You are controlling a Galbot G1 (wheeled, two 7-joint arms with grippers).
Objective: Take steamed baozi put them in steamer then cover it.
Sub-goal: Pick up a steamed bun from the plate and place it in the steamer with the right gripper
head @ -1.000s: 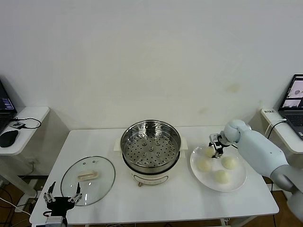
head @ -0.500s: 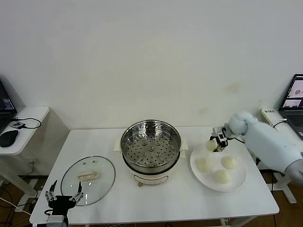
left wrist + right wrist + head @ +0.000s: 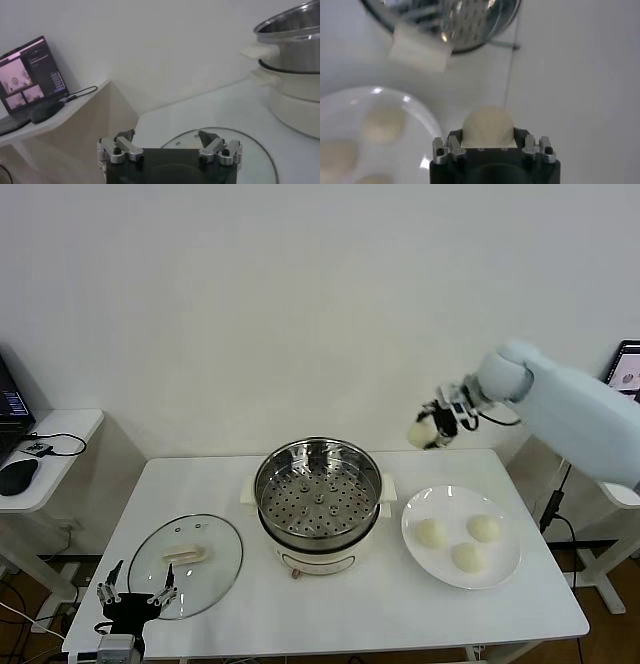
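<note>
My right gripper is shut on a pale baozi and holds it in the air to the right of and above the steel steamer; the bun also shows in the right wrist view. Three baozi lie on the white plate. The steamer's perforated tray is bare. The glass cover with its cream handle lies flat at the table's left. My left gripper is open, parked at the cover's front edge.
A side table with a mouse and laptop stands at the far left. Another laptop is at the far right. The table's front edge runs just below the plate and cover.
My right gripper has lifted one baozi off the plate and carried it up and left, towards the steamer. The left arm has not moved.
</note>
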